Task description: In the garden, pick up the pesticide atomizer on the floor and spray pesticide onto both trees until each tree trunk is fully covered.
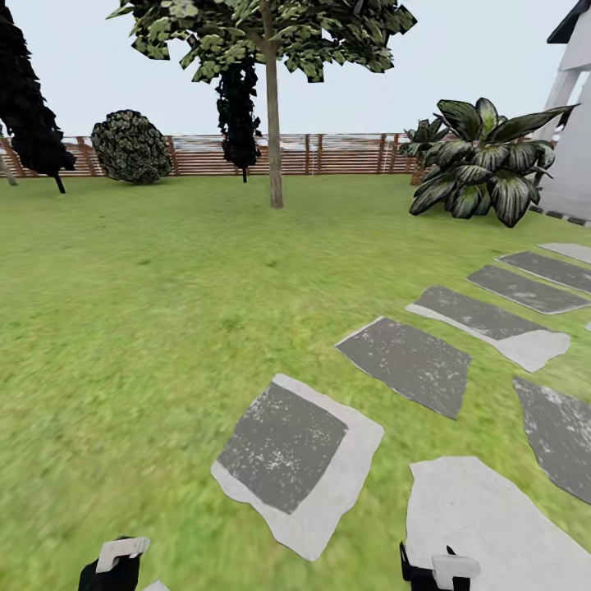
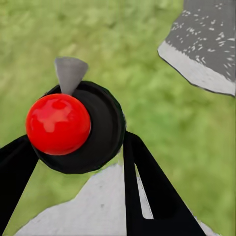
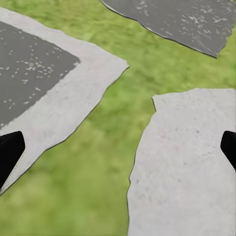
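Left wrist view: the left gripper (image 2: 78, 157) pinches the dark, red-capped pesticide atomizer (image 2: 73, 125) over grass; the right gripper (image 3: 118, 152) hangs spread. The bare grey-tan tree trunk (image 1: 274, 135) stands far off; spraying from here would likely miss.

Matt lawn, rough stone, one glossy red cap.

Glossy, smooth red plastic-looking top on the pesticide atomizer (image 2: 58, 124), catching white highlights, above a smooth dark body with a dull sheen. Matt black on the left gripper (image 2: 78, 162) fingers; the same flat black on the right gripper (image 3: 118, 152) fingertips. Soft, blurry matt green across the garden lawn (image 1: 148, 312). Rough, speckled dark grey centres and paler, chalky smooth edges on the stepping stones (image 1: 295, 460). Mottled tan-grey, matt bark on the tree trunk (image 1: 274, 139). Brown slatted wood for the fence (image 1: 345, 154). Slight sheen on the broad striped leaves of the big plant (image 1: 484, 164).
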`<state>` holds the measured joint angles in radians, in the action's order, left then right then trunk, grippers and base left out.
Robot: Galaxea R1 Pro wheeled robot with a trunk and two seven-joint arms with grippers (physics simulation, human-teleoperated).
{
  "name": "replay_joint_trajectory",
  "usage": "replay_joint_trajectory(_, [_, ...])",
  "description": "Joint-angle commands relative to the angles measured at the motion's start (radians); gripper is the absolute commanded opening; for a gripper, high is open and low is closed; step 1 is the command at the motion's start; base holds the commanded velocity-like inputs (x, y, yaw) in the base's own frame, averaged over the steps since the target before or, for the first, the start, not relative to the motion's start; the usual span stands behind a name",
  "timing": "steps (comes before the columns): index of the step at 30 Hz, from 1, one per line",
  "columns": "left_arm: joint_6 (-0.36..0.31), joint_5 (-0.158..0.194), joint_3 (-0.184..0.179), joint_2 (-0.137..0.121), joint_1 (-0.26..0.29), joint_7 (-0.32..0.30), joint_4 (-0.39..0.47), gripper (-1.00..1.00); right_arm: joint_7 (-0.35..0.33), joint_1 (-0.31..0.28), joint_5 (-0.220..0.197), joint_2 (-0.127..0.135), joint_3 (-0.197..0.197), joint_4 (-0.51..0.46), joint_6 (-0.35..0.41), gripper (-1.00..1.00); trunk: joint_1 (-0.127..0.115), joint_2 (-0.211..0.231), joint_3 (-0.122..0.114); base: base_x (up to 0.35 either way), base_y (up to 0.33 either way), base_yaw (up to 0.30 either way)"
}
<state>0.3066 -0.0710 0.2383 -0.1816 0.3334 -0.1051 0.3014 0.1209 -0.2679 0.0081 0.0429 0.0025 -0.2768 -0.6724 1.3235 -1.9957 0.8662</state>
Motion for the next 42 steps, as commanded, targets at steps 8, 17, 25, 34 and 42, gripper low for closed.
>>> replay_joint_trajectory(8, [0.003,-0.006,0.009,0.001,0.001,-0.006,-0.001,-1.00,0.003,-0.001,0.001,0.000,0.001,0.001,-0.003,1.00,0.000,0.000,0.001,0.340,0.000,0.000])
replay_joint_trajectory(17, [0.003,-0.006,0.009,0.001,0.001,-0.006,-0.001,-1.00,0.003,-0.001,0.001,0.000,0.001,0.001,-0.003,1.00,0.000,0.000,0.001,0.340,0.000,0.000])
replay_joint_trajectory(25, [0.003,-0.006,0.009,0.001,0.000,-0.006,-0.001,-1.00,0.003,-0.001,0.001,0.000,0.001,0.001,-0.003,1.00,0.000,0.000,0.001,0.340,0.000,0.000])
replay_joint_trajectory(34, [0.003,-0.006,0.009,0.001,0.001,-0.006,-0.001,-1.00,0.003,-0.001,0.001,0.000,0.001,0.001,-0.003,1.00,0.000,0.000,0.001,0.340,0.000,0.000])
replay_joint_trajectory(42, [0.003,-0.006,0.009,0.001,0.001,-0.007,-0.001,-1.00,0.002,-0.001,0.001,0.000,0.001,0.001,-0.003,1.00,0.000,0.000,0.001,0.340,0.000,0.000])
